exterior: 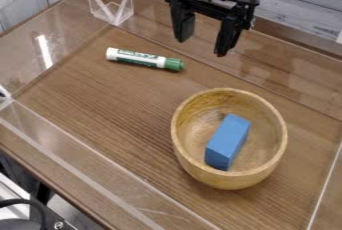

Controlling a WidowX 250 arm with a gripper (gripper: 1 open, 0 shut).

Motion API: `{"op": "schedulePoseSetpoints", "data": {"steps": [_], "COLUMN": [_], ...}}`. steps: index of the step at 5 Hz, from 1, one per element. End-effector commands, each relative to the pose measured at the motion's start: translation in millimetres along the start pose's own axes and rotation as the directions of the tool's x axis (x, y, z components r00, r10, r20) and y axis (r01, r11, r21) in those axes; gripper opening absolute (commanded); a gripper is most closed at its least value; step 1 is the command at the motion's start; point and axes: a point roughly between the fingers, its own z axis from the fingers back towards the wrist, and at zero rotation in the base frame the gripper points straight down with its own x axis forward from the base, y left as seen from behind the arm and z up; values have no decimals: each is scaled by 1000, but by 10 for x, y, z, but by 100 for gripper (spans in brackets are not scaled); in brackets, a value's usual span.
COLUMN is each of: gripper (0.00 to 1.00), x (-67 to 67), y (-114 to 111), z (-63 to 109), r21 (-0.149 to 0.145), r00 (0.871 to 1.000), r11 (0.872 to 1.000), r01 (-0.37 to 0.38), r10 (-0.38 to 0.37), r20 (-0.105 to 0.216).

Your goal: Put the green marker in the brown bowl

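Note:
The green marker lies flat on the wooden table, left of centre, its green cap pointing right. The brown bowl sits at the lower right, a round wooden bowl with a thick rim. A blue rectangular block rests inside it. My gripper hangs from the top of the view, pointing down with its two black fingers spread apart. It is open and holds nothing. It hovers behind and to the right of the marker and behind the bowl.
Clear plastic walls border the table along the left and front. A clear folded plastic piece stands at the back left. A white slatted wall lies behind the table.

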Motion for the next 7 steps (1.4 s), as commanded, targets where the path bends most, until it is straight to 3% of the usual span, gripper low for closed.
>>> {"op": "schedulePoseSetpoints", "data": {"steps": [1,2,3,4,5,7], "gripper": [100,100,100,100,100,100], "x": [15,90,128,162,215,314], "y": [44,162,231,290,353,504], "z": [-57,-88,-131,-181,-232,-345], "r21": [11,25,31,35,40,44], "r00": [992,946,889,828,755,671], "r11": [992,947,890,828,755,671], "r01": [124,321,456,559,655,740], "r10": [-124,-319,-453,-555,-650,-734], "r20": [-26,-50,-65,-79,-92,-104]}}
